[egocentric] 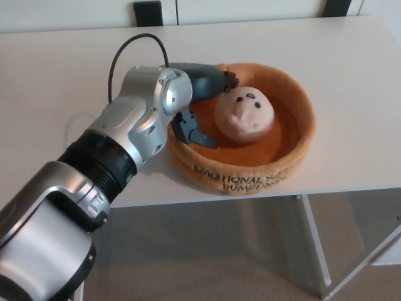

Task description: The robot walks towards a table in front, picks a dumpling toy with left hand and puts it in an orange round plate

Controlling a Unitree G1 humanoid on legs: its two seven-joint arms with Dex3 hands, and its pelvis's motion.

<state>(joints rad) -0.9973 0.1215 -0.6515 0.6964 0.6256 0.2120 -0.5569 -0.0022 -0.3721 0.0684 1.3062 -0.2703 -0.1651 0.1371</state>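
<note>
A pale pink dumpling toy (245, 115) with a small face lies inside the orange round plush plate (301, 147), near its middle. My left hand (199, 100) sits at the plate's left rim, just left of the toy and apart from it. Its dark fingers (192, 133) are spread and hold nothing. The silver left forearm reaches in from the lower left. No part of my right arm shows.
The plate stands near the front edge of a white table (351, 63), with dark lettering on its front wall. A black cable (128, 50) loops from my wrist over the tabletop. Grey floor and a table leg (313, 244) lie below.
</note>
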